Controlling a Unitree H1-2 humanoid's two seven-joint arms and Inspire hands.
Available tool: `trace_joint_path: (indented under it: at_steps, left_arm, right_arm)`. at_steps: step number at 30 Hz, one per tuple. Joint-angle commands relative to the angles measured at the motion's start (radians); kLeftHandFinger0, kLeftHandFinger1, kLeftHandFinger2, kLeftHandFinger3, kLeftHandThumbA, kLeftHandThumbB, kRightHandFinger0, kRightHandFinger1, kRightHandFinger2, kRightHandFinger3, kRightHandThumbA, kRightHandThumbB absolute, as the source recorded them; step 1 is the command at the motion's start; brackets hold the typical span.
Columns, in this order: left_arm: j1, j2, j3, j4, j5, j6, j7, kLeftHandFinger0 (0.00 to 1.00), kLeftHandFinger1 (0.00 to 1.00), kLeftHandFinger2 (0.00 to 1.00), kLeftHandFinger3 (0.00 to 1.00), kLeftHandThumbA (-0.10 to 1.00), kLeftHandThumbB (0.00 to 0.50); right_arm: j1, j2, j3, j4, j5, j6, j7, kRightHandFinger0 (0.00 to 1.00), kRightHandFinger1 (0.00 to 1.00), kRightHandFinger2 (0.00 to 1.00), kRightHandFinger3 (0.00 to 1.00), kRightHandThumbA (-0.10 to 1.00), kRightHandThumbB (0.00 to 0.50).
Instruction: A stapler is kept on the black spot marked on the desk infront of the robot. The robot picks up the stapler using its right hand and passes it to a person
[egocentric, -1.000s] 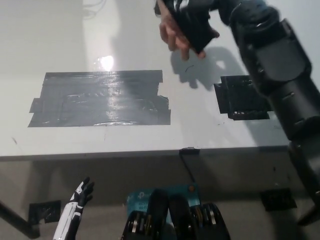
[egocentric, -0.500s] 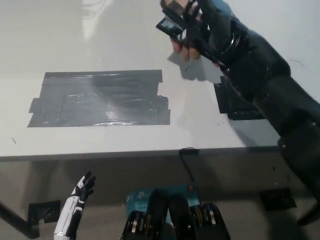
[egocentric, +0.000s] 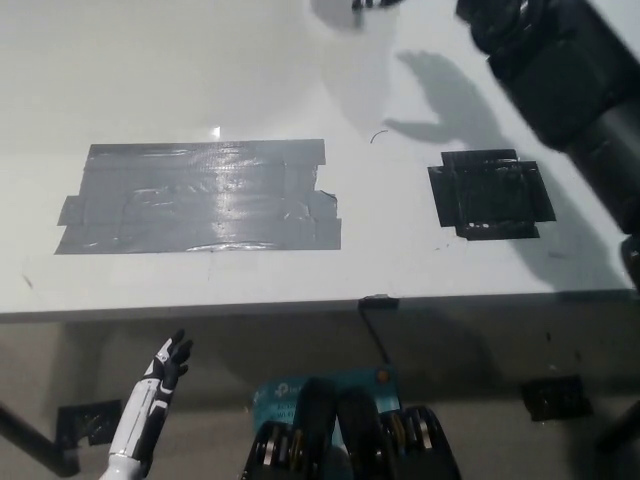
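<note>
The black square spot (egocentric: 490, 197) on the white desk (egocentric: 200, 70) lies bare, with no stapler on it. My black right arm (egocentric: 565, 75) reaches up past the spot to the picture's top right. Its hand (egocentric: 492, 14) is almost wholly cut off by the top edge, so its grip is hidden. A small dark and white scrap (egocentric: 372, 3) shows at the top edge; I cannot tell whether it is the stapler. A shadow with spread fingers (egocentric: 440, 100) falls on the desk above the spot. My white left hand (egocentric: 165, 368) rests low at the lower left, below the desk's front edge, fingers apart.
A large patch of grey tape (egocentric: 200, 195) covers the desk's left middle. A black cable (egocentric: 378, 325) hangs from the front edge. Under the desk lies a teal box (egocentric: 290, 392), and black tape marks (egocentric: 555, 395) sit on the floor.
My right arm has lifted up and away, carrying its hand past the top edge. The person's hand by it is gone from view. My left hand barely moved.
</note>
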Motion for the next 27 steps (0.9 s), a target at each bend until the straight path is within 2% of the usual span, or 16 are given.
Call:
trace_joint_path:
  at_steps: [1,3,5,9,10,14,16,19,20,21,22,27]
  left_arm:
    - [0.007,0.016,-0.005,-0.035,0.029,0.004,0.016,1.0,1.0,1.0,1.0,1.0,0.5]
    - [0.021,0.013,-0.008,-0.04,0.022,0.012,0.009,1.0,1.0,1.0,1.0,1.0,0.5]
    - [0.031,0.013,-0.01,-0.04,0.024,0.008,0.008,1.0,1.0,1.0,1.0,1.0,0.5]
    - [0.046,0.013,-0.014,-0.03,0.028,-0.002,0.007,1.0,1.0,1.0,1.0,1.0,0.5]
    - [0.059,0.01,-0.019,-0.023,0.039,-0.014,0.012,1.0,1.0,1.0,1.0,1.0,0.5]
    - [0.097,0.003,-0.028,-0.027,0.043,-0.014,0.008,1.0,1.0,1.0,1.0,1.0,0.5]
    - [0.129,-0.004,-0.036,-0.024,0.035,-0.014,-0.002,1.0,1.0,1.0,1.0,1.0,0.5]
    - [0.149,-0.002,-0.04,-0.02,0.047,-0.021,0.002,1.0,1.0,1.0,1.0,1.0,0.5]
    - [0.151,-0.002,-0.04,-0.017,0.051,-0.026,0.005,1.0,1.0,1.0,1.0,1.0,0.5]
    - [0.153,-0.003,-0.04,-0.014,0.052,-0.03,0.006,1.0,1.0,1.0,1.0,1.0,0.5]
    - [0.152,-0.005,-0.04,-0.005,0.052,-0.037,0.008,1.0,1.0,1.0,1.0,1.0,0.5]
    - [0.143,-0.012,-0.04,0.004,0.049,-0.04,0.011,1.0,1.0,1.0,1.0,1.0,0.5]
  right_arm:
    - [0.026,-0.173,-0.122,-0.501,0.03,0.098,0.147,1.0,1.0,1.0,1.0,1.0,0.357]
    - [0.111,-0.236,-0.18,-0.732,0.068,0.14,0.171,1.0,1.0,1.0,1.0,1.0,0.384]
    - [0.167,-0.264,-0.218,-0.858,0.095,0.166,0.177,1.0,1.0,1.0,1.0,1.0,0.385]
    - [0.351,-0.31,-0.36,-1.188,0.24,0.213,0.161,1.0,1.0,1.0,1.0,1.0,0.344]
    - [0.449,-0.327,-0.42,-1.331,0.307,0.231,0.143,1.0,1.0,1.0,1.0,0.98,0.35]
    - [0.62,-0.35,-0.494,-1.541,0.376,0.275,0.107,1.0,1.0,1.0,1.0,0.97,0.331]
    - [0.772,-0.383,-0.534,-1.687,0.417,0.291,0.083,1.0,1.0,1.0,1.0,1.0,0.321]
    - [0.936,-0.405,-0.549,-1.786,0.507,0.281,0.043,1.0,1.0,1.0,1.0,0.97,0.323]
    - [0.99,-0.409,-0.546,-1.798,0.521,0.261,0.031,1.0,1.0,1.0,1.0,0.97,0.345]
    - [1.025,-0.411,-0.545,-1.803,0.529,0.246,0.025,1.0,1.0,1.0,1.0,0.97,0.346]
    - [1.105,-0.411,-0.535,-1.809,0.532,0.197,0.01,1.0,1.0,1.0,1.0,0.99,0.322]
    - [1.255,-0.369,-0.505,-1.809,0.543,0.088,-0.027,1.0,1.0,1.0,1.0,0.96,0.304]
